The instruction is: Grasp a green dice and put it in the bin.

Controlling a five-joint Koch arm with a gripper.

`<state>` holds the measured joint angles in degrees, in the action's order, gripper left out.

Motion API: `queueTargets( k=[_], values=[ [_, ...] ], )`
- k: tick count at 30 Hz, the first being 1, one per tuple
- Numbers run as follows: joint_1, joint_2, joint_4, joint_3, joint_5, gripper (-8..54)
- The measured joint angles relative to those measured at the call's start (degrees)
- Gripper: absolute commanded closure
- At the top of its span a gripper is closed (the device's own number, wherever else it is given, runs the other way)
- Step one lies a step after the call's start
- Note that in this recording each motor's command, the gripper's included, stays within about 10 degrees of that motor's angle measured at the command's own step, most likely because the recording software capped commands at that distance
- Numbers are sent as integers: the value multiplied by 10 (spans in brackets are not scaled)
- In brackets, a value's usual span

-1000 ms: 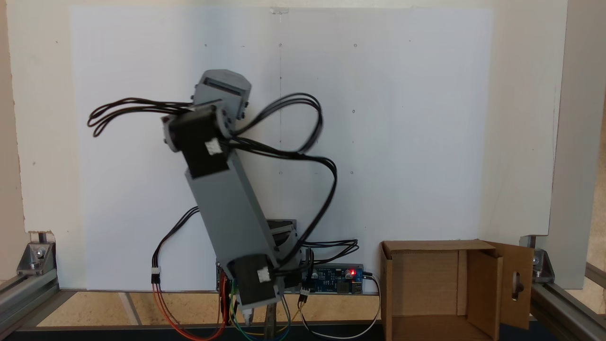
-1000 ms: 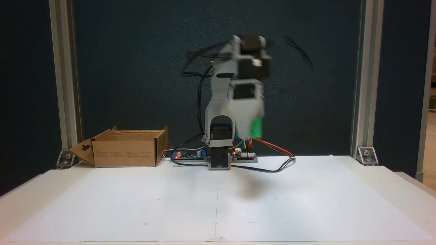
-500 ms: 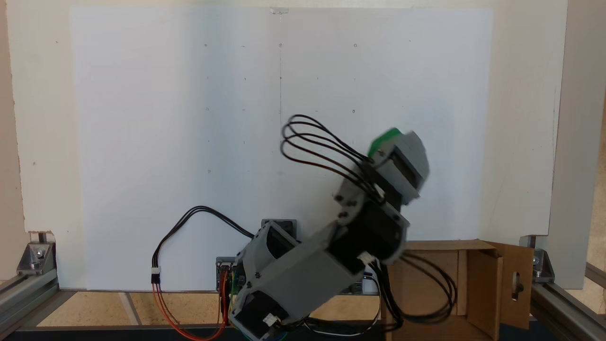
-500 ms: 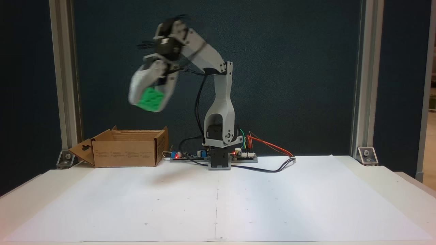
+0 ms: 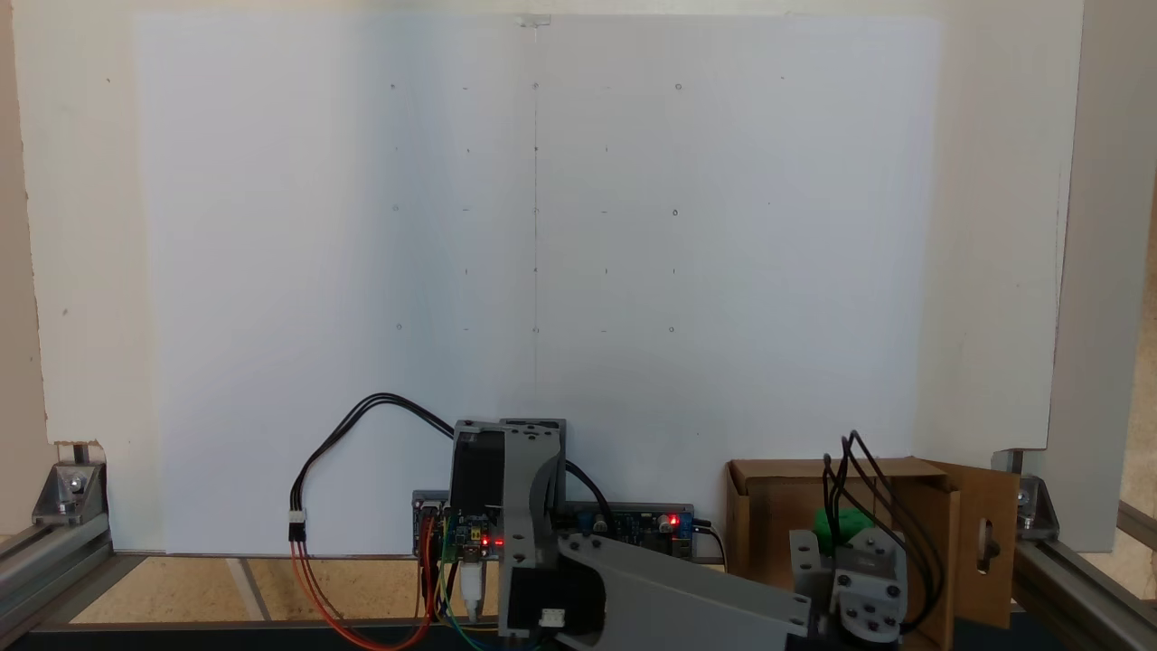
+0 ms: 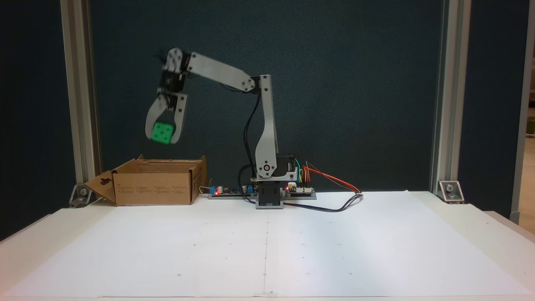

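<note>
Nearest the front-facing fixed camera lay the white paper sheet (image 6: 267, 246), bare, since the work had gone to the back left corner of the table in that view. Beyond it the arm's base (image 6: 269, 196) stood beside its controller board (image 6: 228, 191), with the upper links reaching left so that the gripper (image 6: 163, 140) hung pointing down over the cardboard box (image 6: 154, 188). Its two grey jaws were clamped on the green dice (image 6: 162, 133), held in the air well clear of the box's open top; the height was probably kept to clear the raised flaps before release. From the fixed view above the arm, the dice (image 5: 841, 524) peeked out green past the wrist, over the box's (image 5: 768, 515) opening, with the keyhole flap (image 5: 987, 542) swung outward.

Half a second earlier the arm had been mid-swing and blurred, the dice short of the box; now it was sharp and stood above it.
</note>
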<state>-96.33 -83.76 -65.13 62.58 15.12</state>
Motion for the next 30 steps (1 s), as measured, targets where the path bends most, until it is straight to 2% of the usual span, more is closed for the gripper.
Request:
queueTargets(
  k=[4, 8, 9, 13, 20, 23, 30],
  values=[
    [-48, 89, 51, 0, 35, 341],
    [-74, 121, 90, 0, 45, 336],
    [-76, 122, 90, 0, 45, 165],
    [-96, 122, 90, 0, 45, 31],
    [-81, 102, 90, 1, 44, 31],
    [-5, 34, 90, 0, 18, 30],
    [279, -131, 89, 0, -145, 29]
  ],
)
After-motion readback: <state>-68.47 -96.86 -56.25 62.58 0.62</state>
